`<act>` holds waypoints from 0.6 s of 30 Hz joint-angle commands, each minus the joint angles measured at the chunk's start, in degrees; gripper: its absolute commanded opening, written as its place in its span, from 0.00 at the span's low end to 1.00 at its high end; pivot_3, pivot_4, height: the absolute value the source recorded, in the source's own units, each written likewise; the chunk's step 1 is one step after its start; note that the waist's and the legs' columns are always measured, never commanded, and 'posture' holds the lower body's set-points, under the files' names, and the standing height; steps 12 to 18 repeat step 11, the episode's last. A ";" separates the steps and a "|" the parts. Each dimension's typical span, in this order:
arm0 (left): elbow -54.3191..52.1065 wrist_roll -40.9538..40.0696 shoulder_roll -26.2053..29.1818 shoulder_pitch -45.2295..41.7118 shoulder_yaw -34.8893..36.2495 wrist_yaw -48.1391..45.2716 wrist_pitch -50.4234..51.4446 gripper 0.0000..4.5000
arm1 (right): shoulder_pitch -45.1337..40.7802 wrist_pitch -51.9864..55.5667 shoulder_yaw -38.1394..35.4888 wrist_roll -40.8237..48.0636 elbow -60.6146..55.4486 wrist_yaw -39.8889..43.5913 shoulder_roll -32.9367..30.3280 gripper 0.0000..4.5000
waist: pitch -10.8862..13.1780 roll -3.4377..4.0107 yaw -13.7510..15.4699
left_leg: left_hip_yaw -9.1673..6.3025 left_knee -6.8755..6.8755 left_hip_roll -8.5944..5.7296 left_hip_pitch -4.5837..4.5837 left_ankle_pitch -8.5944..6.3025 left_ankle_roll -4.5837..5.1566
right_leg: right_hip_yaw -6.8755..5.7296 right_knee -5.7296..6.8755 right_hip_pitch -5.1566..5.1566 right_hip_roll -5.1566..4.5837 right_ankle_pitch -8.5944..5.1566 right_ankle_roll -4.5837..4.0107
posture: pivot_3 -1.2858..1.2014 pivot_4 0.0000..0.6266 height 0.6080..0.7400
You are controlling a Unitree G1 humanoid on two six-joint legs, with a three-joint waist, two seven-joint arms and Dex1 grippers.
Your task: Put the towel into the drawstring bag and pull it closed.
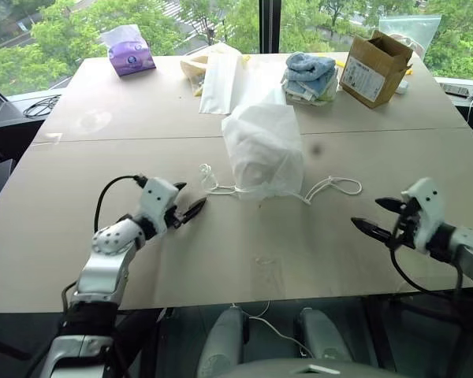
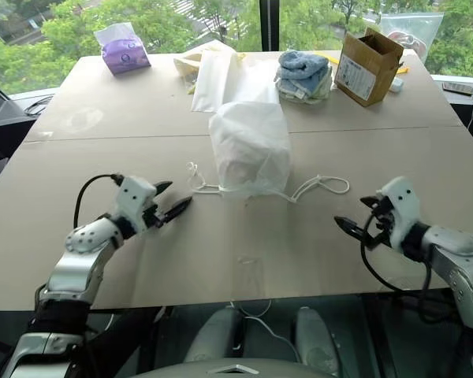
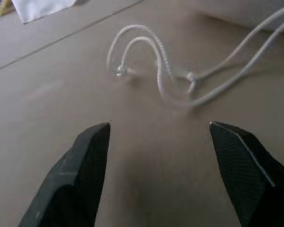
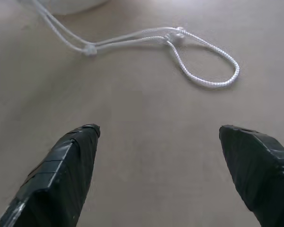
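The white drawstring bag (image 1: 262,150) lies bulging in the middle of the table, its mouth toward me and gathered shut. The towel is hidden; a faint rounded lump shows through the fabric. One white cord loop (image 1: 209,179) trails out to the left of the mouth and another cord loop (image 1: 335,186) to the right. My left gripper (image 1: 192,195) hovers open and empty just short of the left loop (image 3: 137,45). My right gripper (image 1: 366,213) is open and empty, a little right of and nearer than the right loop (image 4: 203,71).
Along the far side of the table stand a purple tissue pack (image 1: 128,51), a flat white bag (image 1: 219,83), a stack of blue and pale towels (image 1: 309,76) and an open cardboard box (image 1: 374,67). A seam (image 1: 102,138) crosses the tabletop behind the bag.
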 commanded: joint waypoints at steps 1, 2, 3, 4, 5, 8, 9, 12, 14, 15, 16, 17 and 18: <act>-6.01 -5.06 2.04 5.10 2.65 -4.60 4.45 0.71 | 3.16 -7.15 -2.78 0.36 1.09 4.53 0.94 0.98 | -0.01 0.01 0.00 | -0.01 0.00 0.03 0.06 -0.01 0.01 | 0.00 0.00 0.06 0.01 0.00 0.00 | 0.52 0.24 1.00; -8.57 -7.01 2.52 7.44 3.23 -5.58 6.79 0.71 | 4.04 -8.93 -2.90 0.58 1.51 5.18 1.98 0.98 | -0.01 0.01 0.05 | -0.02 0.00 0.04 0.08 -0.01 0.01 | -0.02 -0.02 0.10 0.01 0.00 0.00 | 0.52 0.24 1.00; -11.12 -8.59 2.96 9.94 3.68 -6.55 8.31 0.71 | 4.76 -10.56 -2.82 0.65 1.91 5.78 2.83 0.98 | -0.01 0.01 -0.01 | -0.03 0.00 0.05 0.10 -0.01 0.01 | -0.03 -0.02 0.13 0.01 0.00 0.00 | 0.52 0.24 1.00; -13.15 -9.58 3.22 11.80 3.98 -7.02 9.48 0.71 | 5.24 -11.91 -2.68 0.53 2.21 6.39 3.38 0.98 | -0.02 0.05 0.00 | -0.02 0.00 0.06 0.11 -0.01 0.02 | -0.01 -0.03 0.14 0.01 -0.01 -0.01 | 0.52 0.24 1.00; -15.29 -10.46 3.28 13.66 4.10 -7.17 10.84 0.71 | 5.65 -13.67 -2.80 0.57 2.51 7.08 4.22 0.98 | -0.02 0.07 0.05 | 0.00 0.00 0.06 0.13 -0.01 0.02 | 0.01 -0.03 0.15 -0.01 -0.01 -0.01 | 0.52 0.24 1.00; -19.44 -11.82 2.38 16.33 4.04 -6.09 13.43 0.71 | 5.79 -17.04 -3.41 1.05 3.72 8.21 6.04 0.98 | -0.04 0.10 0.18 | 0.00 0.00 0.06 0.19 -0.01 0.02 | 0.00 -0.04 0.22 -0.03 -0.01 -0.01 | 0.52 0.24 1.00; -20.67 -11.90 1.97 16.85 3.72 -5.58 13.95 0.71 | 5.75 -18.39 -3.65 1.24 4.27 8.78 6.61 0.98 | -0.04 0.10 0.22 | -0.01 0.00 0.05 0.27 -0.02 0.02 | -0.02 -0.06 0.30 -0.02 -0.01 -0.01 | 0.52 0.24 1.00; -22.77 -11.11 0.89 17.53 3.12 -3.91 14.39 0.71 | 5.99 -20.23 -3.53 0.62 5.60 9.70 6.79 0.98 | -0.03 0.11 0.26 | -0.07 -0.11 0.06 0.62 -0.03 0.03 | -0.08 -0.31 0.78 -0.01 -0.02 -0.02 | 0.52 0.24 1.00; -22.77 -11.11 0.89 17.53 3.12 -3.91 14.39 0.71 | 5.99 -20.23 -3.53 0.62 5.60 9.70 6.79 0.98 | -0.03 0.11 0.26 | -0.07 -0.11 0.06 0.62 -0.03 0.03 | -0.08 -0.31 0.78 -0.01 -0.02 -0.02 | 0.52 0.24 1.00; -22.77 -11.11 0.89 17.53 3.12 -3.91 14.39 0.71 | 5.99 -20.23 -3.53 0.62 5.60 9.70 6.79 0.98 | -0.03 0.11 0.26 | -0.07 -0.11 0.06 0.62 -0.03 0.03 | -0.08 -0.31 0.78 -0.01 -0.02 -0.02 | 0.52 0.24 1.00; -22.77 -11.11 0.89 17.53 3.12 -3.91 14.39 0.71 | 5.99 -20.23 -3.53 0.62 5.60 9.70 6.79 0.98 | -0.03 0.11 0.26 | -0.07 -0.11 0.06 0.62 -0.03 0.03 | -0.08 -0.31 0.78 -0.01 -0.02 -0.02 | 0.52 0.24 1.00; -22.77 -11.11 0.89 17.53 3.12 -3.91 14.39 0.71 | 5.99 -20.23 -3.53 0.62 5.60 9.70 6.79 0.98 | -0.03 0.11 0.26 | -0.07 -0.11 0.06 0.62 -0.03 0.03 | -0.08 -0.31 0.78 -0.01 -0.02 -0.02 | 0.52 0.24 1.00; -22.77 -11.11 0.89 17.53 3.12 -3.91 14.39 0.71 | 5.99 -20.23 -3.53 0.62 5.60 9.70 6.79 0.98 | -0.03 0.11 0.26 | -0.07 -0.11 0.06 0.62 -0.03 0.03 | -0.08 -0.31 0.78 -0.01 -0.02 -0.02 | 0.52 0.24 1.00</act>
